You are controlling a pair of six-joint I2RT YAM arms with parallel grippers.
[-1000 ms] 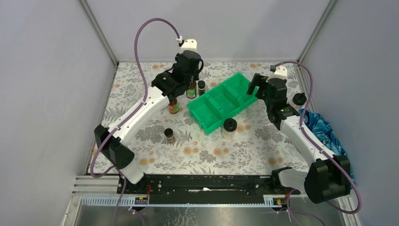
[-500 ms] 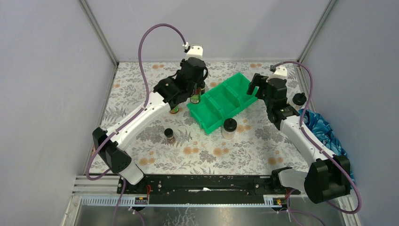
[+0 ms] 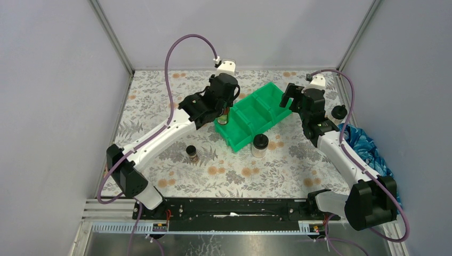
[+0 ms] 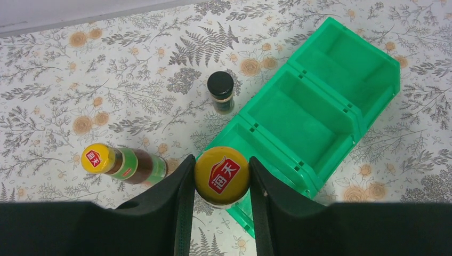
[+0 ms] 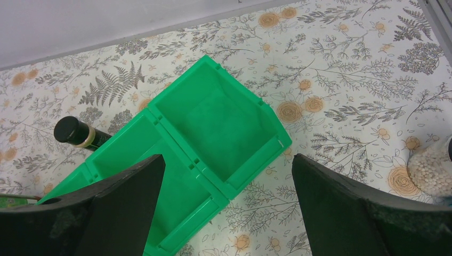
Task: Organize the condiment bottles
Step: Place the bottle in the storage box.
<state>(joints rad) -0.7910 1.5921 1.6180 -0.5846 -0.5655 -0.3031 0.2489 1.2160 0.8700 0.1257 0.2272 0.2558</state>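
Observation:
My left gripper is shut on the yellow cap of a brown bottle, held at the left end of the green bin. The second yellow-capped bottle stands just left of it; the arm hides it from the top. One short dark jar stands behind the bin, another on the near left. A clear black-lidded jar stands in front of the bin, another at the far right. My right gripper is open and empty above the bin's right end.
The bin's three compartments hold nothing. A blue cloth lies at the right table edge beside my right arm. Grey walls close in the back and both sides.
My left gripper has moved right with the yellow-capped bottle, away from the other bottle and up to the bin's left end. The right arm has not moved.

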